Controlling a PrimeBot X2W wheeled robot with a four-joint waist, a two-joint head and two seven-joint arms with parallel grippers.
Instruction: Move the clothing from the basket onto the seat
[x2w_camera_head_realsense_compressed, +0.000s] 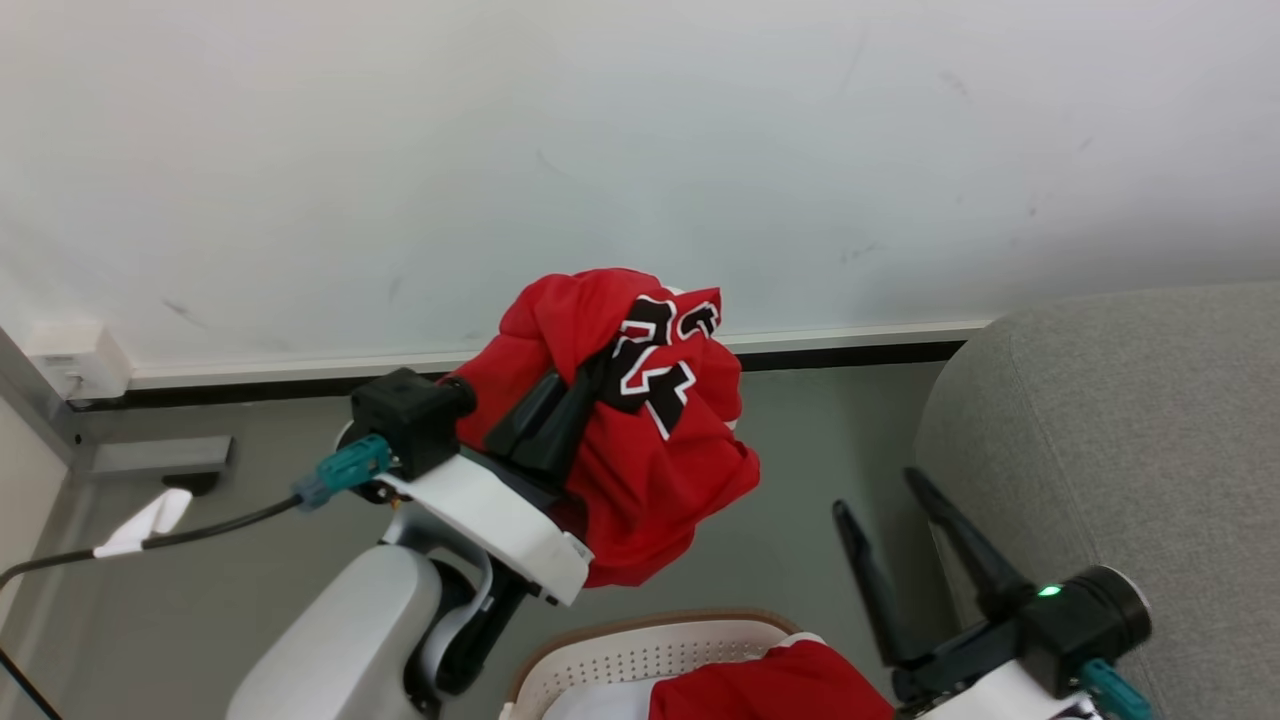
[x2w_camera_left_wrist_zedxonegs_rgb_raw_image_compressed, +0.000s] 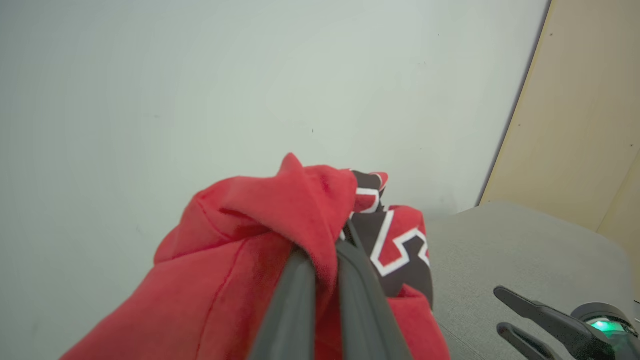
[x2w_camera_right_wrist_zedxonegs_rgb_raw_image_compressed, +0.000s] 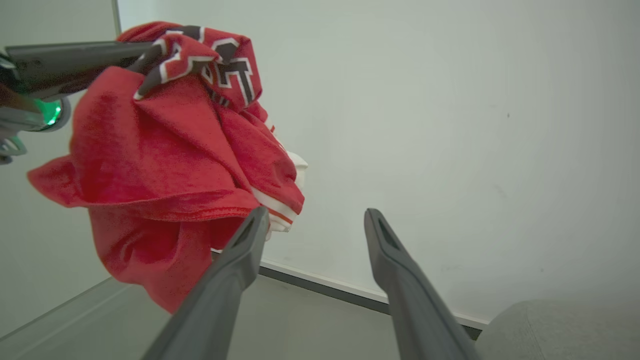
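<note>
A bunched red garment with black numerals outlined in white hangs in the air above the floor, my left gripper shut on it. In the left wrist view its fingers pinch the red fabric. More red clothing lies in the white basket at the bottom edge. My right gripper stands open and empty beside the grey seat. In the right wrist view the red garment hangs to the left of its open fingers.
A pale wall with a white baseboard runs behind. Grey floor lies below the held garment. A black cable trails at the left, near a white box on the wall.
</note>
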